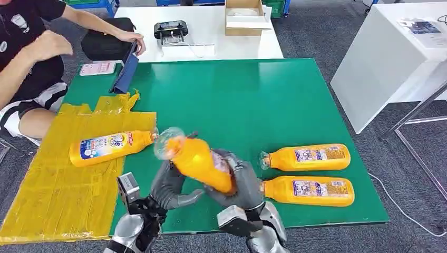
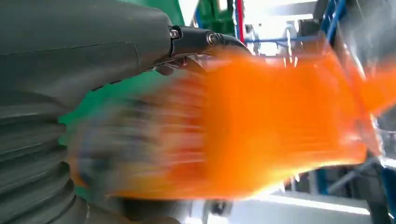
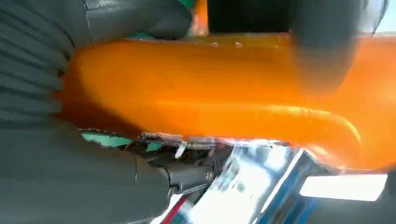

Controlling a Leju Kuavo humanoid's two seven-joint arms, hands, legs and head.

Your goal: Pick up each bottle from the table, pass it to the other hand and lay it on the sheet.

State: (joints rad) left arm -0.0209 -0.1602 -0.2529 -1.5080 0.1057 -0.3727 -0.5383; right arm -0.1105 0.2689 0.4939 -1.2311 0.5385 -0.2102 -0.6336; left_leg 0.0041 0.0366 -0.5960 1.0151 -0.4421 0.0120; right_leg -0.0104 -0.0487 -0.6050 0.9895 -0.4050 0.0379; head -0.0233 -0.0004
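Orange bottle (image 1: 199, 162); clear cap; motion-blurred; tilted.

This is looking like a robotics lab or test room. Grey carpet flooring (image 1: 316, 31) is covering the ground, a green-topped counter (image 1: 253, 100) is standing in the middle with white tables (image 1: 385, 58) around it, an open cardboard box (image 1: 245, 18) and a black electronic device (image 1: 171, 30) are sitting behind, and a seated person (image 1: 26, 63) is attending alongside.
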